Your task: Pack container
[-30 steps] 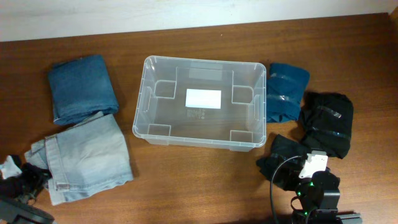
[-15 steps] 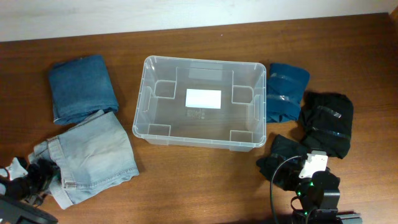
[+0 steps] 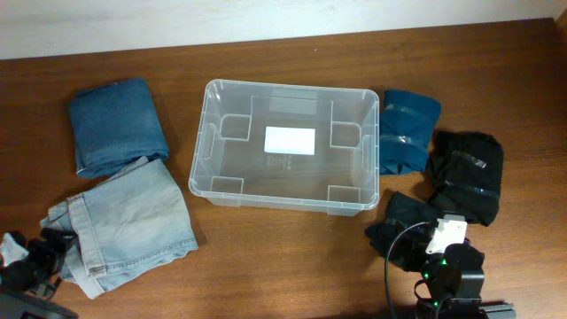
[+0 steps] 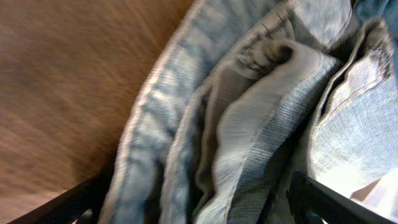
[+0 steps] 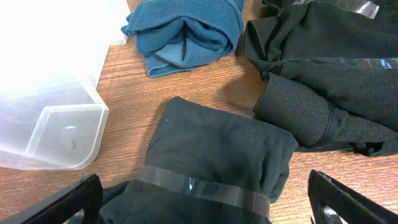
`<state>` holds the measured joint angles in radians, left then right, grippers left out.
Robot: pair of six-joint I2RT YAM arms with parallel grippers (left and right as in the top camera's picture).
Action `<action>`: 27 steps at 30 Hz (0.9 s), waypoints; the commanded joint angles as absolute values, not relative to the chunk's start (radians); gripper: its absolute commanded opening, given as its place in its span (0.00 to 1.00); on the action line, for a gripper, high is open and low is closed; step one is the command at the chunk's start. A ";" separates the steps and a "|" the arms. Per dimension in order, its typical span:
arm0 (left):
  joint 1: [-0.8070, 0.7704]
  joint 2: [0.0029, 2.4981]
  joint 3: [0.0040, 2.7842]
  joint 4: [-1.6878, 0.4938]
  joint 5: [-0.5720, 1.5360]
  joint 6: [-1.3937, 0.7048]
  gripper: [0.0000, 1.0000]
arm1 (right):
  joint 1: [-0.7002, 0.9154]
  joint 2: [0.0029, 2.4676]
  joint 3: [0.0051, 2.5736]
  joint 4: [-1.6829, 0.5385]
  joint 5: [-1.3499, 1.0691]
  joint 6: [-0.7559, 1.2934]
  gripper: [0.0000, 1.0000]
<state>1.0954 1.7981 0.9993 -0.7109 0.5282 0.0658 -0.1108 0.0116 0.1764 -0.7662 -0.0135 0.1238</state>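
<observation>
The container (image 3: 285, 146), a clear plastic tub with a white label on its base, stands open and holds nothing. One of its corners (image 5: 62, 134) shows in the right wrist view. My left gripper (image 3: 40, 257) is open at the front left. Its jaws stand wide on either side of the bunched edge of the light blue jeans (image 3: 128, 221), whose folds (image 4: 249, 124) fill the left wrist view. My right gripper (image 3: 430, 237) hangs open at the front right. It is just above a black bundle (image 5: 217, 155) with a clear tape band round it.
Folded dark blue jeans (image 3: 117, 124) lie at the back left. A teal garment (image 3: 407, 128) lies right of the tub, also at the top of the right wrist view (image 5: 186, 31). A larger black garment (image 3: 467, 175) lies behind the right gripper.
My left gripper opened, let go of the light jeans and drew back toward the front left. The jeans' left edge bunched up and shifted slightly right. The right arm stayed still.
</observation>
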 commanded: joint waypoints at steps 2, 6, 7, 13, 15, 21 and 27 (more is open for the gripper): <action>1.153 1.850 0.964 -0.695 0.540 0.056 0.93 | -0.112 0.004 0.167 -0.766 -0.015 0.120 0.98; 1.158 1.850 0.964 -0.675 0.596 0.060 0.95 | -0.112 0.004 0.167 -0.766 -0.015 0.120 0.98; 1.153 1.850 0.963 -0.674 0.605 0.078 0.95 | -0.112 0.004 0.167 -0.766 -0.015 0.120 0.99; 1.079 1.851 0.948 -0.664 0.625 0.154 0.95 | -0.112 0.004 0.167 -0.766 -0.015 0.120 0.98; 1.045 1.851 0.942 -0.659 0.614 0.173 0.95 | -0.112 0.004 0.167 -0.766 -0.015 0.120 0.98; 0.970 1.851 0.941 -0.659 0.529 0.174 0.75 | -0.112 0.004 0.167 -0.766 -0.015 0.120 0.98; 0.971 1.851 0.944 -0.671 0.553 0.135 0.03 | -0.112 0.004 0.167 -0.766 -0.015 0.120 0.99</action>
<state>0.9779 1.8267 0.9638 -0.6613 0.5503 0.1524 -0.1108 0.0116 0.1764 -0.7658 -0.0139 0.1234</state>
